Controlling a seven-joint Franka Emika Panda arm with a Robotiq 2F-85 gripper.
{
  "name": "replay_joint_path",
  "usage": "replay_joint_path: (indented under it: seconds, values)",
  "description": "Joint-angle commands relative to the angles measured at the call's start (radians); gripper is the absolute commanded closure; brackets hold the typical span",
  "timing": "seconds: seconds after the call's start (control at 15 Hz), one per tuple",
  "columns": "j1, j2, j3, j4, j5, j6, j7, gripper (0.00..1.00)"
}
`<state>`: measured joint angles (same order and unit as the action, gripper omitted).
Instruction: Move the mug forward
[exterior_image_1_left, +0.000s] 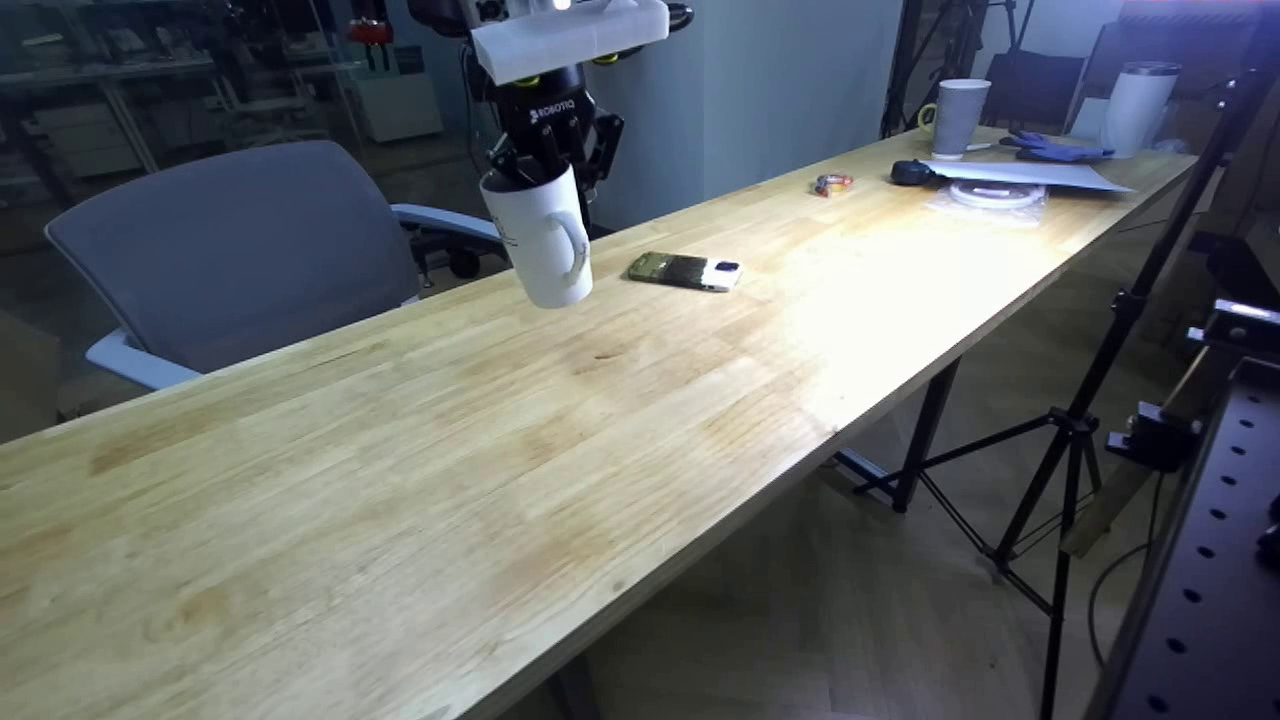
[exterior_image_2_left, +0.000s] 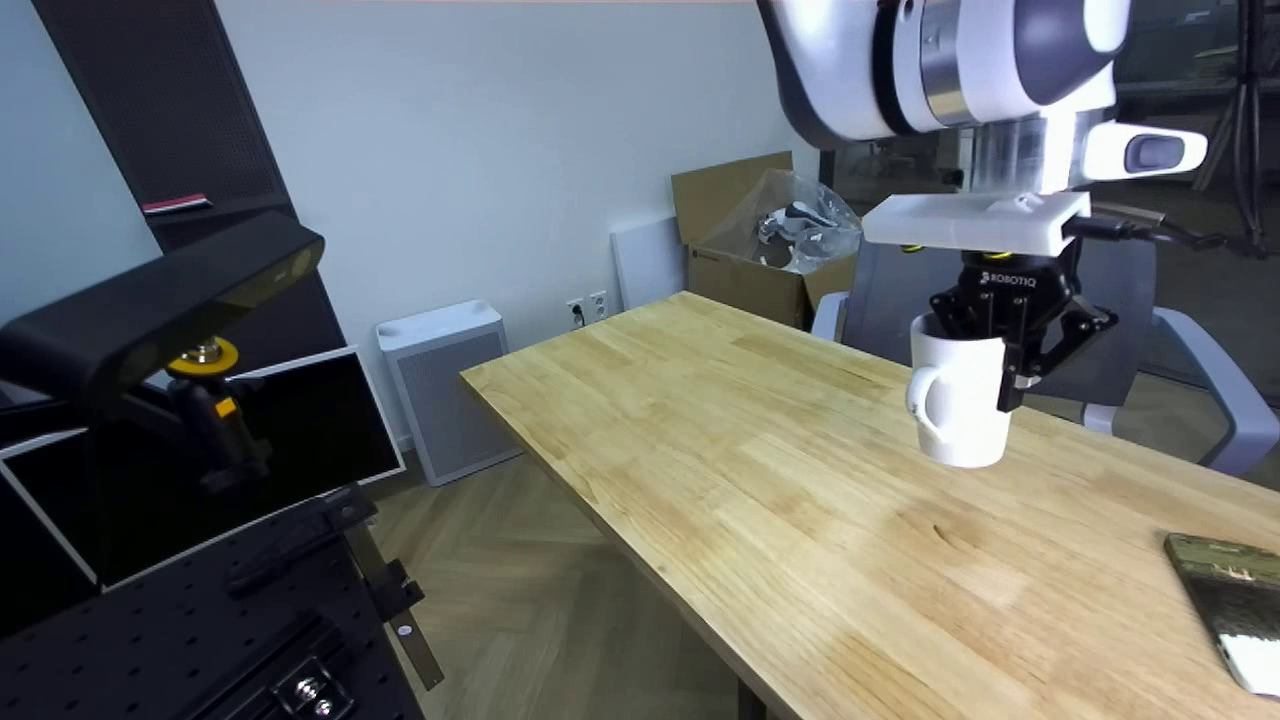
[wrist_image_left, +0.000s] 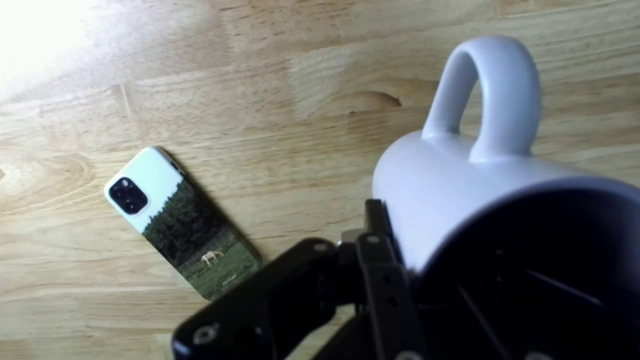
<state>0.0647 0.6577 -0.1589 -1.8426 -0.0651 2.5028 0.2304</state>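
Note:
The white mug (exterior_image_1_left: 535, 245) hangs a little above the wooden table (exterior_image_1_left: 420, 480), near the edge on the chair's side. It is slightly tilted, with its handle toward the table's long open edge. It also shows in an exterior view (exterior_image_2_left: 960, 405), with a soft shadow on the wood below. My gripper (exterior_image_1_left: 578, 190) is shut on the mug's side wall, one finger inside and one outside. In the wrist view the mug (wrist_image_left: 430, 185) fills the right side, its handle up. The outer finger of my gripper (wrist_image_left: 400, 240) presses the wall; the inner finger is mostly hidden in the dark opening.
A phone (exterior_image_1_left: 685, 272) lies flat beside the mug, also in the wrist view (wrist_image_left: 182, 227). An office chair (exterior_image_1_left: 250, 270) stands against the table. A grey cup (exterior_image_1_left: 962, 118), a tumbler (exterior_image_1_left: 1140, 110), blue gloves (exterior_image_1_left: 1055, 148) and a small wrapped item (exterior_image_1_left: 832, 185) are at the far end.

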Motion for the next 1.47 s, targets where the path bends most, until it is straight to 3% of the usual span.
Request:
replay_joint_path:
  seconds: [0.0, 0.53, 1.4]
  values:
    - [-0.021, -0.09, 0.042, -0.129, 0.009, 0.046, -0.042, 0.98]
    - [-0.092, -0.088, 0.137, -0.182, 0.114, 0.067, -0.167, 0.98]
    - [-0.1, -0.034, 0.104, -0.169, 0.123, 0.19, -0.137, 0.98]
